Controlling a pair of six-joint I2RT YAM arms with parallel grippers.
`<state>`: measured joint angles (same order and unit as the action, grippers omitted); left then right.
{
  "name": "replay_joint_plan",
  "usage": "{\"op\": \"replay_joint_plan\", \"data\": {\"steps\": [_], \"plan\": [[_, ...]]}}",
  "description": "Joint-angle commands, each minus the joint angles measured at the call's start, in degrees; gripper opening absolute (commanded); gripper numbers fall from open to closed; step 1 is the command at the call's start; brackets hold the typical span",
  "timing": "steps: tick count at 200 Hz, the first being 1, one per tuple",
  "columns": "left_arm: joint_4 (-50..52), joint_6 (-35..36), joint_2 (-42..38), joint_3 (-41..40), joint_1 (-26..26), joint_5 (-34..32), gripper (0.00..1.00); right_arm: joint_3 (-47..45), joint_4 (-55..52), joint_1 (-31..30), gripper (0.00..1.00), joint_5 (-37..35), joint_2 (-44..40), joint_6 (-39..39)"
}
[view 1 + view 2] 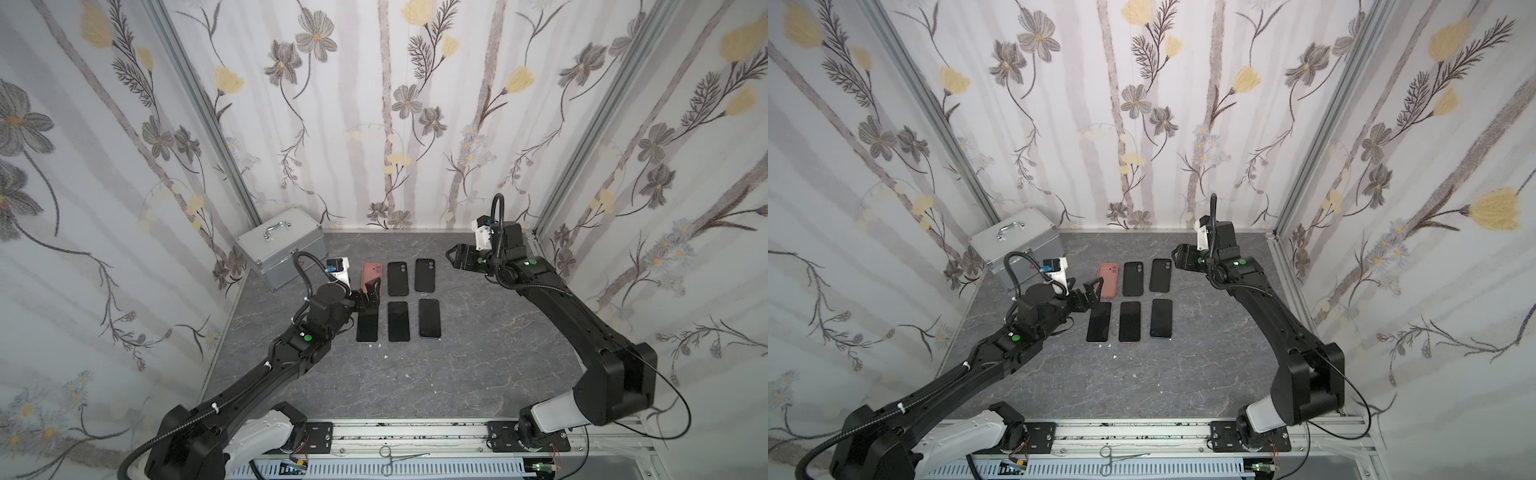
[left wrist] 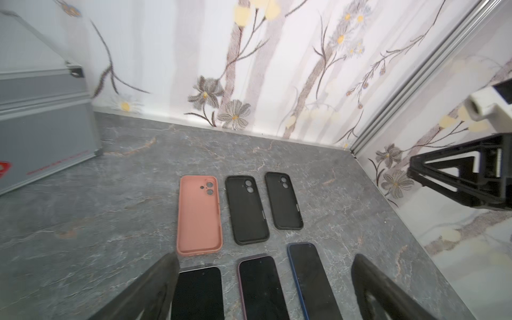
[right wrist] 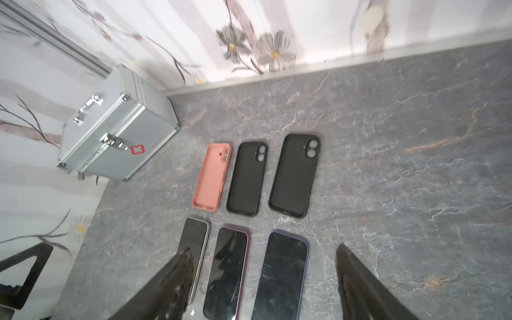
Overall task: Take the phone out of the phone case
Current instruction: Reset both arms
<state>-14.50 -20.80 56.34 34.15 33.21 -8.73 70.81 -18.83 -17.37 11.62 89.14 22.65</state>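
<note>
Your two top views sit side by side, high above the base rail (image 1: 415, 432), facing the back wall and sharing the whole grey table (image 1: 478, 374). Your left wrist camera is low and close, looking over the row of phones (image 2: 260, 285) and row of cases (image 2: 246, 210) toward the far right corner. Your right wrist camera looks down from about the same height, sharing both rows and the metal box (image 3: 155, 130).

Three cases (image 1: 397, 278) behind three phones (image 1: 398, 321)
</note>
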Motion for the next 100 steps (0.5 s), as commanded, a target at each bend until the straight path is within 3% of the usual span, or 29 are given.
{"op": "replay_joint_plan", "data": {"steps": [1,22,35,44,55,75,100], "plan": [[-8.33,3.34,-6.59,-6.21,-0.26,-7.78,1.0,-8.29,13.06,0.27,0.8,-6.83,-7.76,1.8],[-11.11,8.3,-11.61,-12.09,-0.75,-10.66,1.0,-17.72,19.57,0.95,0.87,-12.51,-15.33,3.81],[-14.12,10.05,-13.11,-15.43,-1.96,-12.24,1.0,-24.62,24.9,1.19,0.84,-15.58,-19.47,5.26],[-17.07,11.53,-12.98,-17.73,-3.81,-10.59,1.0,-30.35,29.51,1.41,0.86,-17.16,-22.32,5.31],[-19.36,11.82,-12.1,-19.2,-6.53,-8.68,1.0,-36.94,35.59,1.52,0.99,-20.56,-25.47,5.21],[-22.27,11.76,-8.79,-20.26,-12.73,-4.2,1.0,-46.7,45.83,1.81,1.0,-28.54,-29.65,5.69],[-25.79,13.71,-4.48,-21.96,-17.4,-5.98,1.0,-52.71,53.28,2.42,1.0,-32.29,-29.94,-2.95]]}}
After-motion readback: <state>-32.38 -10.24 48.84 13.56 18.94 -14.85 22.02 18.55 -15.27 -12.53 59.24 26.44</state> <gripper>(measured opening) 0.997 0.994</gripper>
